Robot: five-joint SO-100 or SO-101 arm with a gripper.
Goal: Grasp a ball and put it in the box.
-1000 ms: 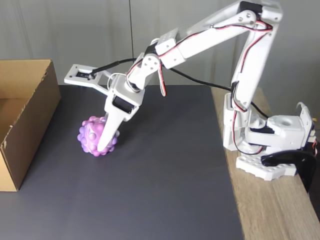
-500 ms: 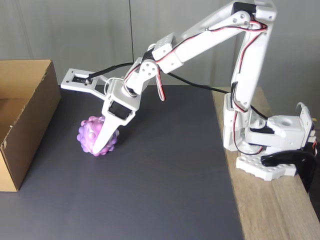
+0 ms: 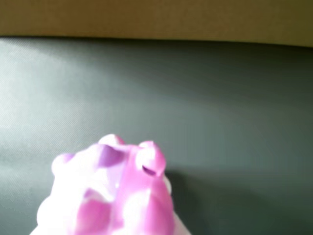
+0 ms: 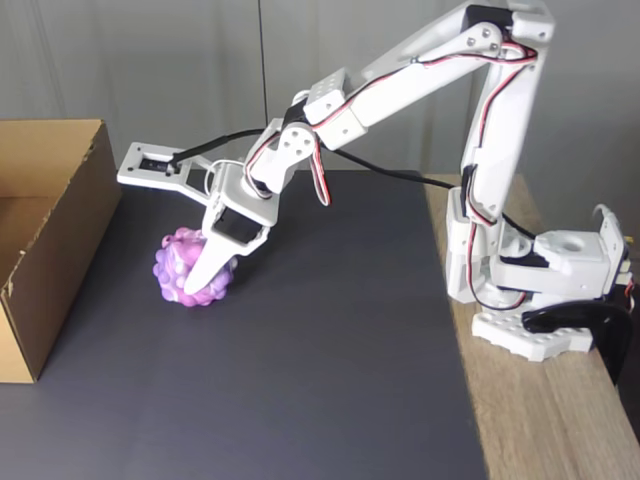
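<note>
The pink and purple bumpy ball (image 4: 178, 262) is on the dark mat, just right of the box (image 4: 60, 235), a large open brown cardboard box at the left edge of the fixed view. My gripper (image 4: 192, 280) comes down on the ball from the upper right and is shut on it. One white finger (image 4: 212, 262) crosses the ball's front; the other is hidden behind it. The ball looks slightly squeezed, and I cannot tell whether it still touches the mat. In the wrist view the ball (image 3: 112, 196) is close at the bottom left, and the box wall (image 3: 156, 19) runs along the top.
The dark mat (image 4: 300, 380) has free room in front of and to the right of the ball. The arm's white base (image 4: 540, 290) is clamped on the wooden table strip (image 4: 560, 430) at the right. A grey wall stands behind.
The gripper and the ball are still in about the same place. The fingers have closed from wide open onto the ball and the ball looks more squeezed.
</note>
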